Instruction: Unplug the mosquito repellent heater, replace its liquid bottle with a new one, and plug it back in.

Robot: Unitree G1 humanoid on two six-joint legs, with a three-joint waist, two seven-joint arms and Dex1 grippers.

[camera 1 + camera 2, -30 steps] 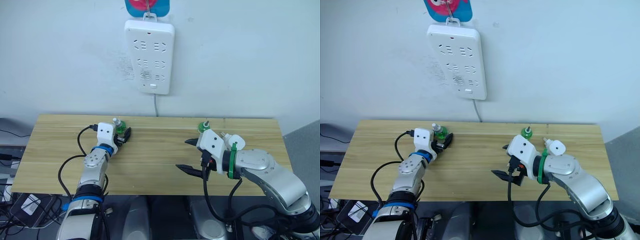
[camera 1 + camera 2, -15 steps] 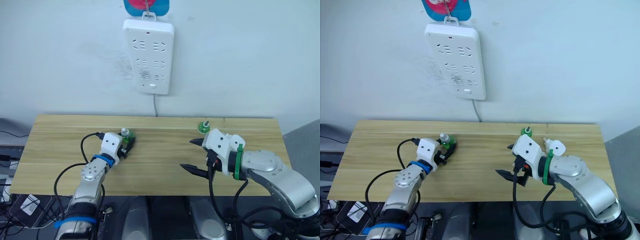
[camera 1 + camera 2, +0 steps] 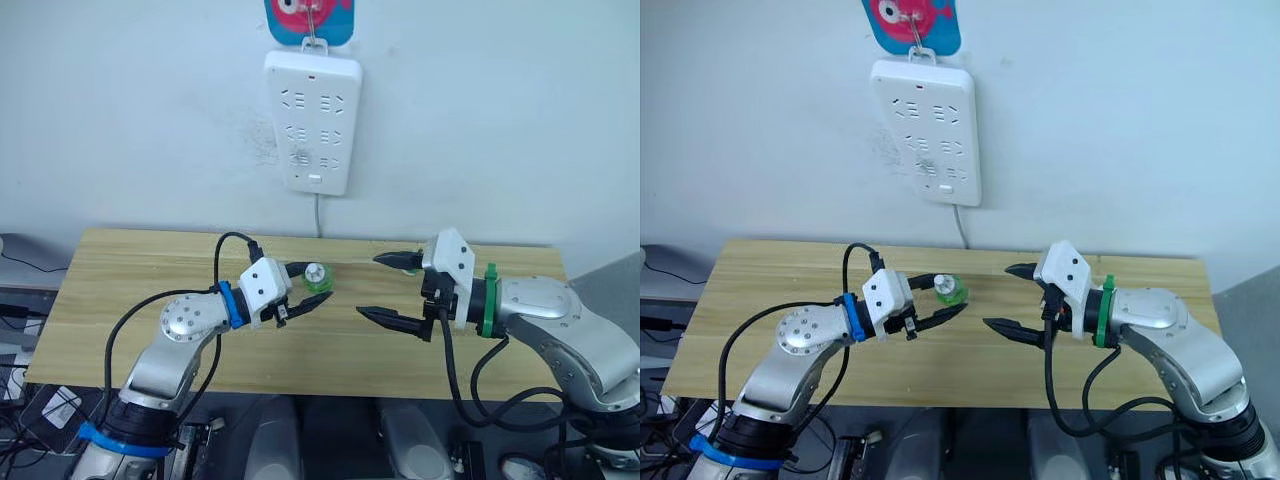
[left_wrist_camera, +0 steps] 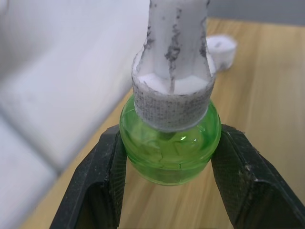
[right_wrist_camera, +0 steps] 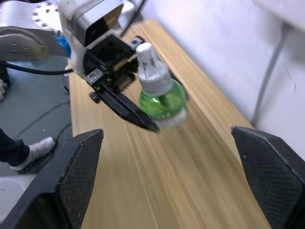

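Between the two black fingers of the left gripper (image 3: 304, 288) sits a green liquid bottle (image 3: 317, 278) with a white wick stem; both pads press its round belly in the left wrist view (image 4: 169, 143), so this gripper is clamped on the bottle, held above the middle of the wooden table (image 3: 120, 270).

Right gripper (image 3: 392, 288): fingers spread wide, holding nothing, pointing left toward the bottle, near it but apart.

Count: two green bottles seen in the head views; two grippers; one white multi-socket power strip (image 3: 312, 122) on the far wall, all sockets unoccupied. A small white object (image 4: 220, 46) lies on the table beyond the bottle in the left wrist view; cannot tell if it is the mosquito repellent heater.

Change vs 1.0 s ago: left gripper has carried its bottle from the table's left part toward centre. Right gripper has risen and moved further from the near edge; the second green bottle and the white unit then visible beside it are now mostly hidden behind the right arm.
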